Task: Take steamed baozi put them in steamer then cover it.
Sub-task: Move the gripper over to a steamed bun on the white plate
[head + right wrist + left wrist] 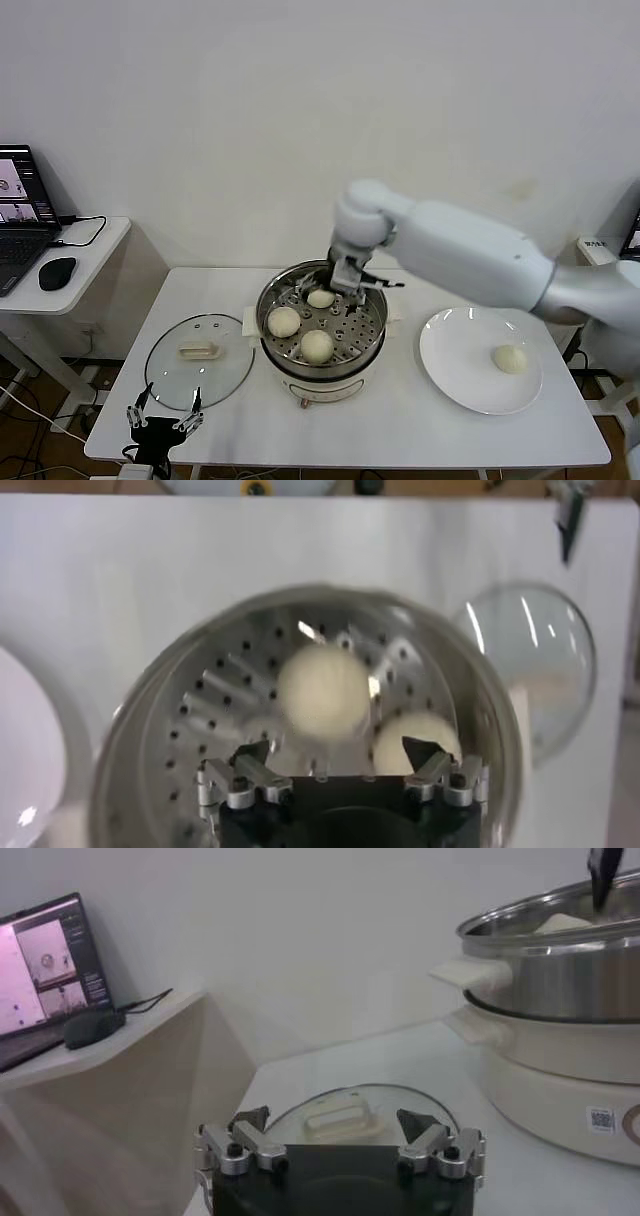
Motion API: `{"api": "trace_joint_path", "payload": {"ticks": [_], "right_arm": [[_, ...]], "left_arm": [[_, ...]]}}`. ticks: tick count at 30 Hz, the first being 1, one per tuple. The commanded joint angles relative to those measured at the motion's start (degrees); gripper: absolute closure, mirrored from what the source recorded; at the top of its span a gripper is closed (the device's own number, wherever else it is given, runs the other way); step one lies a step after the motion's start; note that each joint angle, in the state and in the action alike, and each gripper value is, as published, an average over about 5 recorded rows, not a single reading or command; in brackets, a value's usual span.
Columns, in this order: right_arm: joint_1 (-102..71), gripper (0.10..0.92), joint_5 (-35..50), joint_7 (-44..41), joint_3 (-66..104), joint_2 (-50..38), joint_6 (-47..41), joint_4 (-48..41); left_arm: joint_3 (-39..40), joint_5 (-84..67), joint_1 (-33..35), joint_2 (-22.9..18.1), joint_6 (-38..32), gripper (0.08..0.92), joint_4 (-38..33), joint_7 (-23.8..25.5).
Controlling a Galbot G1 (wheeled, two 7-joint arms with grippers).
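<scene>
The steamer [322, 330] stands mid-table with three steamed baozi on its perforated tray: one at the back [321, 298], one on the left [284, 321], one at the front [317, 345]. A further baozi [510, 359] lies on the white plate [470, 385] at the right. My right gripper [345, 285] hangs open over the back of the steamer. In the right wrist view the right gripper [338, 752] holds nothing, and a baozi [323, 692] rests on the tray just beyond its fingertips. My left gripper [165, 415] waits open at the table's front left corner.
The glass lid [200, 360] with its cream handle lies flat to the left of the steamer, straight ahead of the left gripper [333, 1118]. A side table at the far left carries a laptop [22, 215] and a mouse [57, 272].
</scene>
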Motion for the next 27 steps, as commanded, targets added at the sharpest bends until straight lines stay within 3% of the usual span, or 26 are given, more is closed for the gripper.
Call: {"api": "trace_joint_path", "payload": {"ticks": [1, 5, 10, 27], "right_arm": [[4.3, 0.203, 12.9, 0.6, 3.4, -13.3, -25.4, -3.0], [2.1, 0.202, 18.1, 1.0, 3.4, -19.0, -32.9, -3.8], [-1.1, 0.203, 16.8, 1.5, 3.7, -24.2, -36.9, -4.1], [-26.4, 0.203, -6.0, 2.2, 18.4, -27.8, -27.6, -8.8]], "left_arm": [[0.5, 0.0, 0.3, 0.8, 0.2, 0.177, -0.6, 0.3], [0.7, 0.0, 0.4, 1.2, 0.2, 0.177, -0.7, 0.4], [1.1, 0.0, 0.7, 1.4, 0.2, 0.177, -0.7, 0.4], [0.7, -0.1, 2.0, 1.7, 0.2, 0.177, -0.5, 0.6]]}}
